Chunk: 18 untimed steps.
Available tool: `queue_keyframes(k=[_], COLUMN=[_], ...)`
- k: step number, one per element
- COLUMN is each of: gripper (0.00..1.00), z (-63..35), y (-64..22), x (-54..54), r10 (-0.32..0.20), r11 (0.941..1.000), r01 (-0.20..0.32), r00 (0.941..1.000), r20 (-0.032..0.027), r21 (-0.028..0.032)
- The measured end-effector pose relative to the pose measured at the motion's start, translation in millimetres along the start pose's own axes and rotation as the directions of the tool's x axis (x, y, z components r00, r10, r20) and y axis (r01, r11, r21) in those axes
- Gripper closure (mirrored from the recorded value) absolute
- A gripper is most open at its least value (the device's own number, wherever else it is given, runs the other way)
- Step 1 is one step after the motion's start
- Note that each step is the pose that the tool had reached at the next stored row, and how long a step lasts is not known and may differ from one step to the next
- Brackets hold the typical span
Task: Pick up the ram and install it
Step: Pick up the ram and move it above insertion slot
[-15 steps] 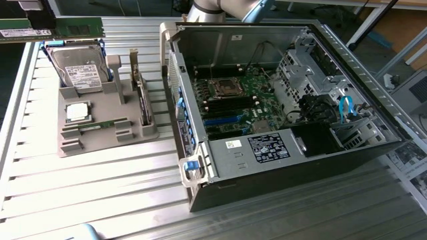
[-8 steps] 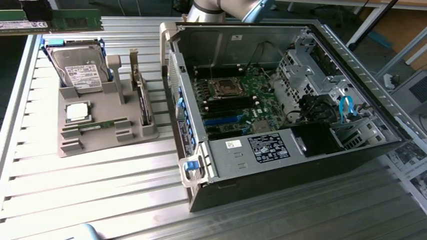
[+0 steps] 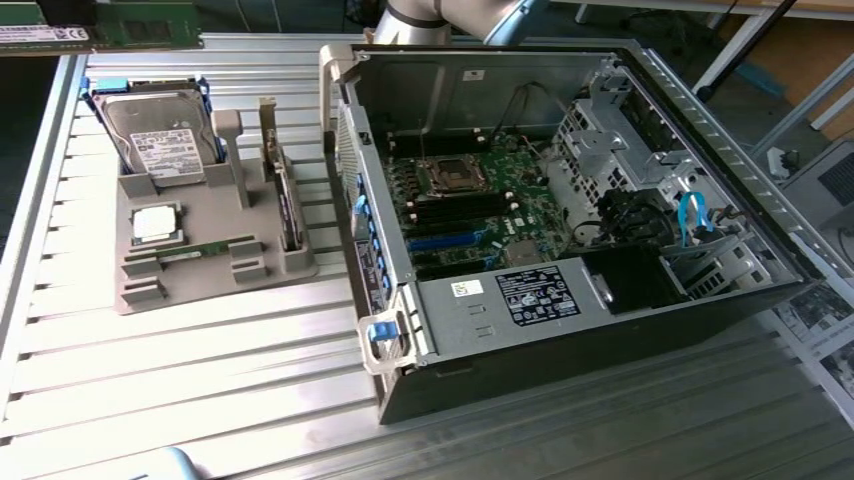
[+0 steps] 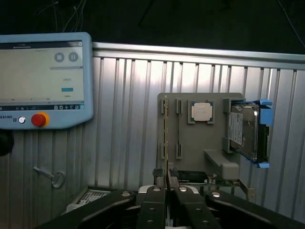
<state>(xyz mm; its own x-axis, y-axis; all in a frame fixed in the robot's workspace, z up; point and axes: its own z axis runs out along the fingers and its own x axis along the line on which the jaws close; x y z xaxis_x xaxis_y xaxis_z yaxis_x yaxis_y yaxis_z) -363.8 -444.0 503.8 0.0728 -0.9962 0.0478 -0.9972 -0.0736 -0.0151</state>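
In the wrist view my gripper [image 4: 167, 174] is shut on the ram [image 4: 165, 138]. The ram shows edge-on as a thin strip running out from between the fingertips [image 4: 158, 179]. I hang high above the grey parts holder [image 4: 209, 138]. A second green ram stick [image 3: 200, 250] stands on its long edge in the holder's [image 3: 200, 280] slot brackets, beside the square silver processor [image 3: 154, 222]. The open computer case [image 3: 747, 200] lies on the exterior view's right, its motherboard [image 3: 467, 190] facing up. The arm's base [image 3: 427, 15] shows at the far edge of the table.
The holder also carries a hard drive [image 3: 154, 140] in a blue frame and a long card [image 3: 280, 195] standing on edge. A teach pendant [image 4: 43, 81] and a key [image 4: 55, 177] lie on the ribbed metal table [image 3: 174, 370].
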Motion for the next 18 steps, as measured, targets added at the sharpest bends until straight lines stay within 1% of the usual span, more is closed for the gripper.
queue_keyframes(k=[18], gripper=[0.87], z=[-18.9], y=[-0.3], x=[0.9], r10=[0.000], r11=[1.0000], r01=[0.000], r00=[1.0000], r20=[0.0000], r21=[0.0000])
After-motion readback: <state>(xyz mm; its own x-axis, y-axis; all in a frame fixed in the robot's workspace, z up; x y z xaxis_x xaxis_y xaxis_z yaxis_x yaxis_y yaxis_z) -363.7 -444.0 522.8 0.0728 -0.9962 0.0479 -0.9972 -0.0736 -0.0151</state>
